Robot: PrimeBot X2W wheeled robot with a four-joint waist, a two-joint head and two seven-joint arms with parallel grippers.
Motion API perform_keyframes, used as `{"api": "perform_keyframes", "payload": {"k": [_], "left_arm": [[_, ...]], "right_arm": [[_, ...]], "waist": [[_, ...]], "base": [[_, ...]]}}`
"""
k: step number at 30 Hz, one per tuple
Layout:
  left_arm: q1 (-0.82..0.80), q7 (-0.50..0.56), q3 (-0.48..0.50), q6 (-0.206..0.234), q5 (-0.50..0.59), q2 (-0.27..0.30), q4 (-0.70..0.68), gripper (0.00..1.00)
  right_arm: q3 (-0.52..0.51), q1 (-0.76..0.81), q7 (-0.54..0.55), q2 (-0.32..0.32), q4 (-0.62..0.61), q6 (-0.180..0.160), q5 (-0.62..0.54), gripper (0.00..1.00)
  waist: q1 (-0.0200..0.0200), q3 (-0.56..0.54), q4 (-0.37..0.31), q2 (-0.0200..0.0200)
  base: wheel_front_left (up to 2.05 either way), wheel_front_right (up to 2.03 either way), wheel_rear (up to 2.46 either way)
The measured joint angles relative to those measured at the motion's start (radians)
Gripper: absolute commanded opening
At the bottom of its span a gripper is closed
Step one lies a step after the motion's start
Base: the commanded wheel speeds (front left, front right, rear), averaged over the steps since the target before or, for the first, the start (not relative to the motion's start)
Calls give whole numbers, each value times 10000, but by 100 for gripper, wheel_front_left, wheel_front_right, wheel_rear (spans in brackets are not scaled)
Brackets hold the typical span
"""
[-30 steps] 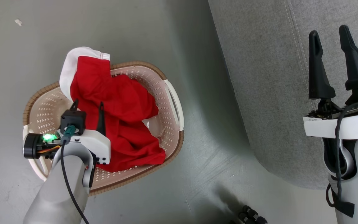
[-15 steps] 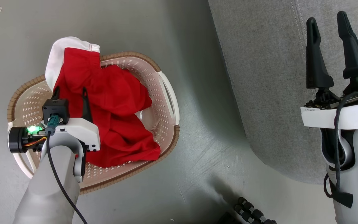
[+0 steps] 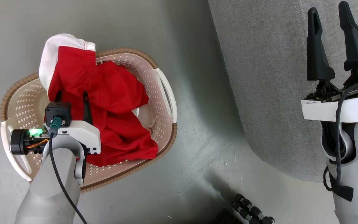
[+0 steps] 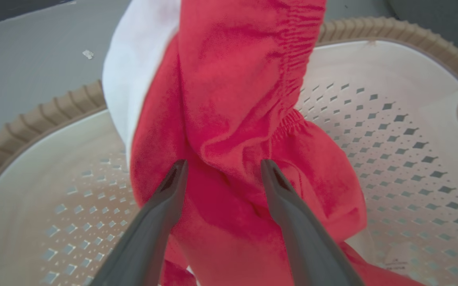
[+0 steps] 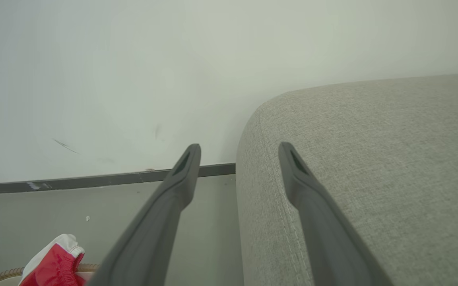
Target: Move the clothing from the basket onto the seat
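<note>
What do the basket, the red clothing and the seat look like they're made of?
The basket looks like matte cream plastic: moulded walls with punched holes, brown woven-look rim. The clothing seems soft fabric, probably knit: it drapes and gathers. The seat appears grey woven upholstery: visible weave, stitched seams.

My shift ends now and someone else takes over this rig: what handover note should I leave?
Left pincer: open, down in the basket, fingers on either side of a fold of the red clothing; not closed on it yet.
Right pincer: open, holding nothing, above the grey seat.
Clothing: in the basket, one white-trimmed end draped over the rim. The basket stands on the floor beside the seat.
Done: reach to the clothing.
Left: close, lift, carry to the seat, release.
</note>
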Motion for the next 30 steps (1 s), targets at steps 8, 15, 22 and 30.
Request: {"api": "perform_keyframes", "payload": {"k": [8,15,22,30], "left_arm": [[-283,0,-48,-54,98,2,167,75],[-414,0,-25,-63,171,8,290,37],[-421,0,-63,-232,171,4,96,0],[-348,0,-230,-468,318,0,-387,0]], "right_arm": [[15,-3,0,0,52,2,2,100],[27,-14,0,0,123,0,2,100],[-31,-16,0,0,219,0,0,100],[-69,-17,0,0,293,0,0,100]], "waist": [[0,92,-196,0],[0,145,-288,0],[0,127,-256,0],[0,51,-134,0]], "base": [[0,0,0],[0,0,0],[0,0,0],[0,0,0]]}}
